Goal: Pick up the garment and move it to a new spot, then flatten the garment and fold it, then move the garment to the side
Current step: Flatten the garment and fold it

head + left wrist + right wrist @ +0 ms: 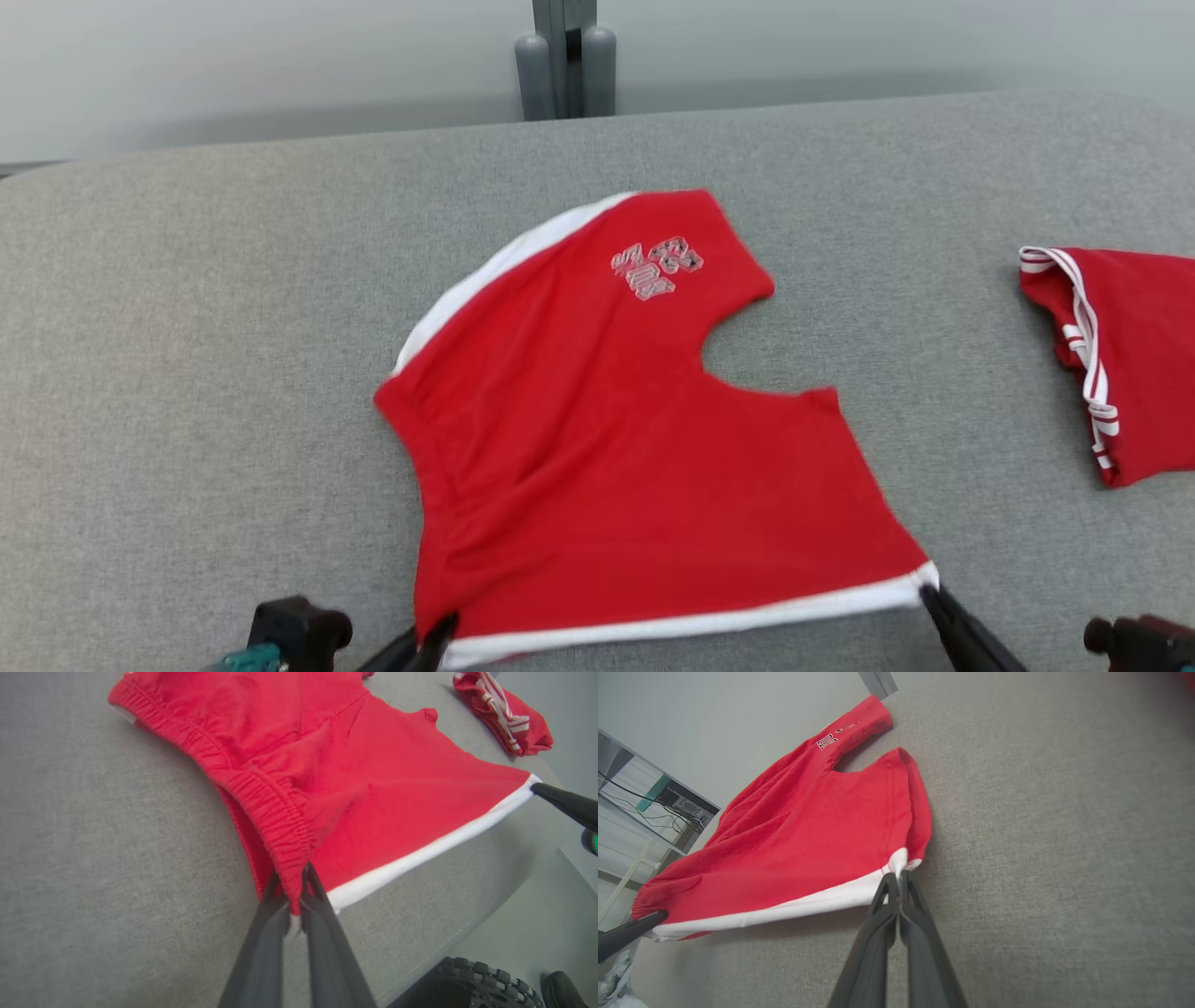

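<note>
On grey fabric surface (187,327): red white-trimmed cloth shorts (607,448).
Near corners pinched: one by left gripper (294,884), one by right gripper (895,877).

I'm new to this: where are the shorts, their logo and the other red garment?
Shorts (597,448), head view, middle of the red cloth.
Logo (655,267), head view, centre of the print.
Other garment (1144,355), head view, its red body.

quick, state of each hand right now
Left hand: shut on the shorts, near left corner.
Right hand: shut on the shorts, near right corner.
</note>
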Controlling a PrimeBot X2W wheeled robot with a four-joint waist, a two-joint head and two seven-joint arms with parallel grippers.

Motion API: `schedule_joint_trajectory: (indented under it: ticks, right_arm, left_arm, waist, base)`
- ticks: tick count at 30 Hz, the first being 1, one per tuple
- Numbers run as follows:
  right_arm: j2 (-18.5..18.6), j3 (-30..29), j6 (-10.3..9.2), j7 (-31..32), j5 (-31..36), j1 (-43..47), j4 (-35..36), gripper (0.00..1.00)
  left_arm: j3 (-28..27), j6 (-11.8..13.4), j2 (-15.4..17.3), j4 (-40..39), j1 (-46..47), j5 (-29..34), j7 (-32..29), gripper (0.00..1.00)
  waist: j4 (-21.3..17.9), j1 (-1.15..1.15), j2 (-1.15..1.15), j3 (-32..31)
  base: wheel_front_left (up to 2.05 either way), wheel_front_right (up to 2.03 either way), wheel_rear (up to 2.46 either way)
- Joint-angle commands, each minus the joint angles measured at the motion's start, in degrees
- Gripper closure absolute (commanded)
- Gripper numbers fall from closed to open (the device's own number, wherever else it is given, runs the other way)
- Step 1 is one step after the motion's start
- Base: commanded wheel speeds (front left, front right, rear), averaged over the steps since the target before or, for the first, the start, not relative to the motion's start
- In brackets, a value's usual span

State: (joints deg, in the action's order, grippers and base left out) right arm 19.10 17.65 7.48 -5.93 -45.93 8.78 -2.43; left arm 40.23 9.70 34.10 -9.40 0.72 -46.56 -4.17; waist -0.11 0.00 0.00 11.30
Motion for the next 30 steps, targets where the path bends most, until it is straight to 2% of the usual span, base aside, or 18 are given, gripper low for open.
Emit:
schedule_joint_trajectory:
  ticks: [1, 7, 16, 21, 28, 30]
  right_arm:
    - [0.02, -1.25, 0.03, 2.11, 0.06, 2.55, 1.78, 1.00]
    - [-1.34, -5.65, 0.03, 8.68, 1.72, 8.25, 7.92, 1.00]
    - [-3.93, -9.32, 0.03, 11.70, 4.75, 6.77, 12.49, 1.00]
    - [-4.50, -11.16, 0.03, 9.75, 6.38, 0.43, 13.69, 1.00]
    - [-2.27, -10.31, 0.03, 6.62, 8.93, -14.16, 10.67, 1.00]
    - [-1.80, -8.54, 0.03, 6.16, 8.74, -19.18, 8.91, 1.00]
  left_arm:
    - [-0.39, 1.08, 1.60, -1.79, -2.07, -0.97, -1.01, 1.00]
    - [-0.90, 3.07, 4.89, -7.19, -6.04, -3.41, -3.94, 1.00]
    - [-1.36, 2.79, 5.25, -9.01, -4.61, -3.43, -4.23, 1.00]
    - [-2.99, 2.74, 3.81, -9.26, -1.17, -2.18, -2.22, 1.00]
    - [-6.02, 1.98, -1.37, -6.80, 6.87, -0.65, 3.08, 1.00]
    - [-6.56, 1.88, -3.24, -5.05, 9.53, -0.33, 4.32, 1.00]
  waist:
    - [-0.23, 0.00, 0.00, -1.03]
    - [-0.52, 0.00, 0.00, -2.51]
    - [-0.62, 0.00, 0.00, -2.89]
    - [0.18, 0.00, 0.00, -0.99]
    - [3.07, 0.00, 0.00, 4.71]
    - [4.03, 0.00, 0.00, 6.52]
  base:
    - [0.00, 0.00, 0.00]
    - [0.00, 0.00, 0.00]
    - [0.00, 0.00, 0.00]
    - [0.00, 0.00, 0.00]
    - [0.00, 0.00, 0.00]
    - [0.00, 0.00, 0.00]
